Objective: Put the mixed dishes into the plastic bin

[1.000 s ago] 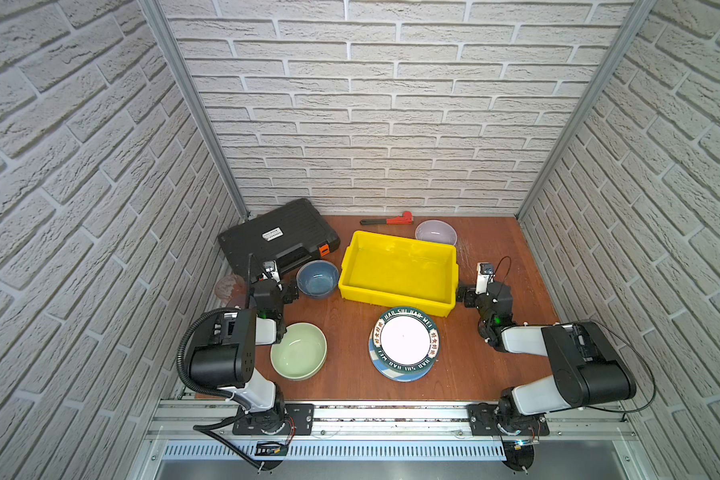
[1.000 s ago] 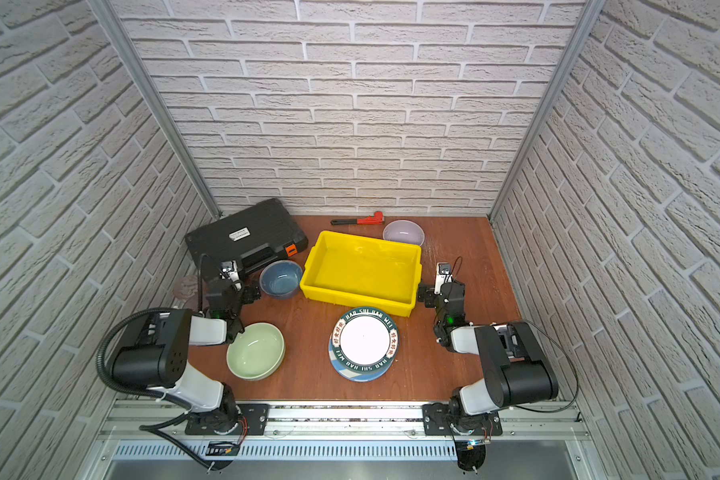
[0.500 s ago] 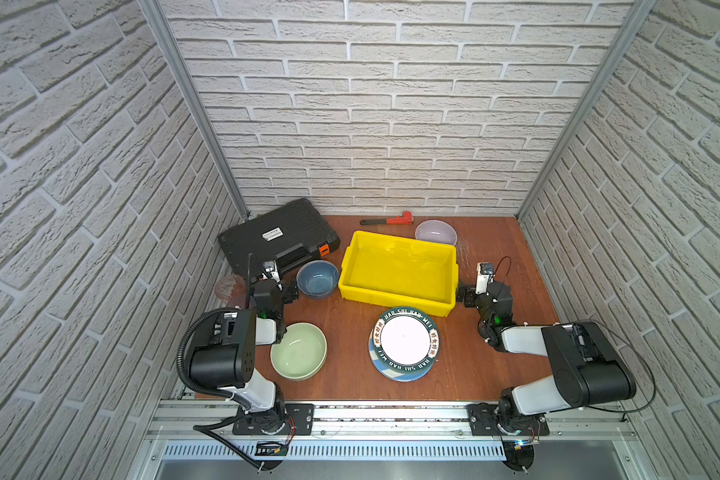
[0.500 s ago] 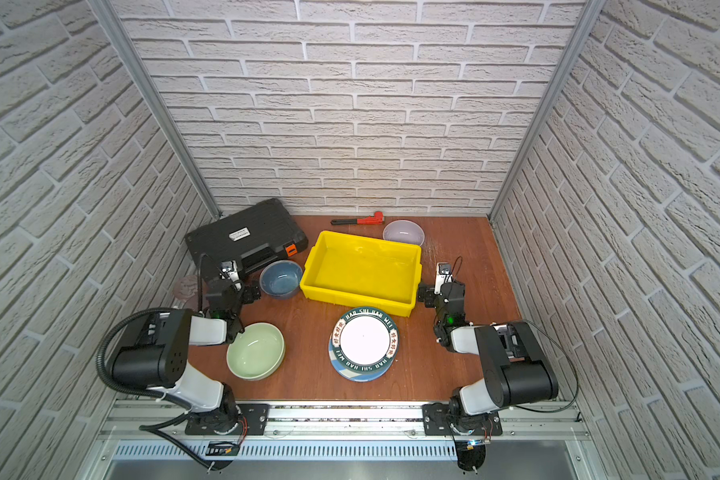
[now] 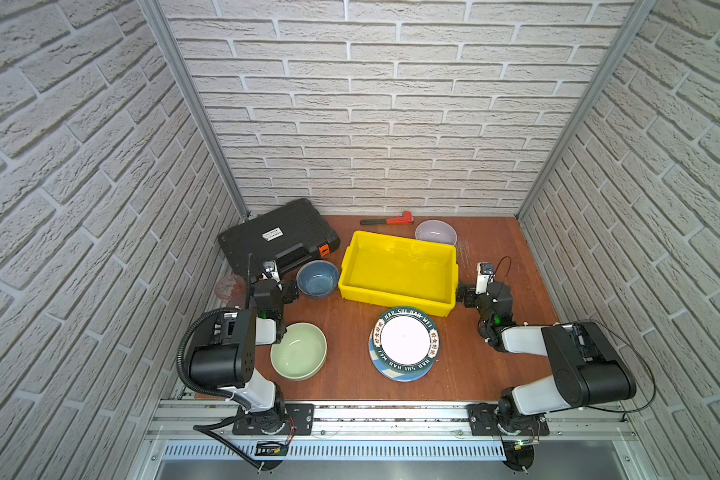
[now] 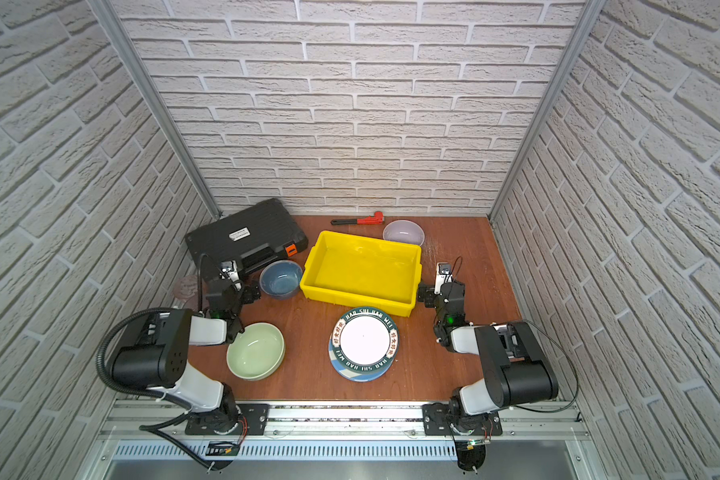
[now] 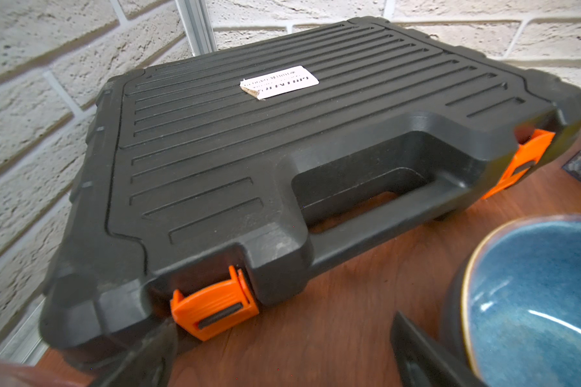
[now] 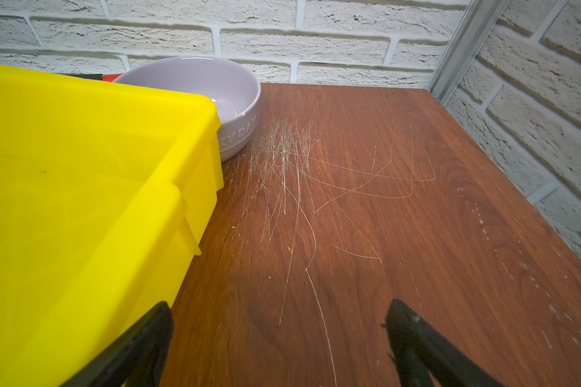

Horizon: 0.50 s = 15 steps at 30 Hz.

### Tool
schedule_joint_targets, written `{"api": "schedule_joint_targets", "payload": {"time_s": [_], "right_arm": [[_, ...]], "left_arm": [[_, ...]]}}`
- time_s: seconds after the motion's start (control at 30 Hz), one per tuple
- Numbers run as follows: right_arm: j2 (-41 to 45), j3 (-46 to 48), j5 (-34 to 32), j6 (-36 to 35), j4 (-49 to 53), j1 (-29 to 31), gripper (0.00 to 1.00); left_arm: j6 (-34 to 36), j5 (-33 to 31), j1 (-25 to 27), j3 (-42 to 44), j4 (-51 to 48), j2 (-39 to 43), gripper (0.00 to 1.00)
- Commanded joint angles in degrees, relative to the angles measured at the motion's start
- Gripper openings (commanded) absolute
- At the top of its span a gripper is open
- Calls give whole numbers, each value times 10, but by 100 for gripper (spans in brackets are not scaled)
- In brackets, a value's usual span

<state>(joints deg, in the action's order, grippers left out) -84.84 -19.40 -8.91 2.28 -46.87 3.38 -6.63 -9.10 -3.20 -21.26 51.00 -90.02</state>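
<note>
Tabletop: left gripper [image 7: 279, 351], jaws apart, left of blue bowl [image 5: 317, 279]; right gripper [image 8: 279, 335], jaws apart, beside right wall of yellow bin [image 5: 391, 297]. Bin mid-table; plate stack [image 5: 405, 343] on its near side, lavender bowl [image 5: 435, 232] at its far right corner, green bowl [image 5: 299, 351] near left.

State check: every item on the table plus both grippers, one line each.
plastic bin: upright, empty.
tool case: lid closed, lying flat.
blue bowl: upright, empty.
pale green bowl: upright, empty.
lavender bowl: upright, empty.
plate stack: stacked, green lettered rim on top.
pipe wrench: lying flat.
left gripper: open, holding nothing.
right gripper: open, holding nothing.
</note>
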Motion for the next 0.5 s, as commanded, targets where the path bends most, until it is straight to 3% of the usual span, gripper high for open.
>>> {"api": "schedule_joint_targets", "payload": {"time_s": [0.0, 0.07, 0.17, 0.37, 0.47], "right_arm": [[16, -4, 3, -6, -10, 3, 100], [25, -4, -24, 3, -10, 3, 100], [36, -7, -26, 6, 13, 3, 100], [35, -6, -25, 5, 9, 3, 100], [35, -7, -21, 4, 11, 3, 100]], "left_arm": [[-10, -24, 2, -1, 24, 13, 98], [-17, -34, 0, -6, -15, 44, 98], [-14, -41, 1, -23, -73, 80, 98], [-11, -129, 34, -76, -197, 157, 98], [-16, -134, 44, -111, -263, 183, 98]]}}
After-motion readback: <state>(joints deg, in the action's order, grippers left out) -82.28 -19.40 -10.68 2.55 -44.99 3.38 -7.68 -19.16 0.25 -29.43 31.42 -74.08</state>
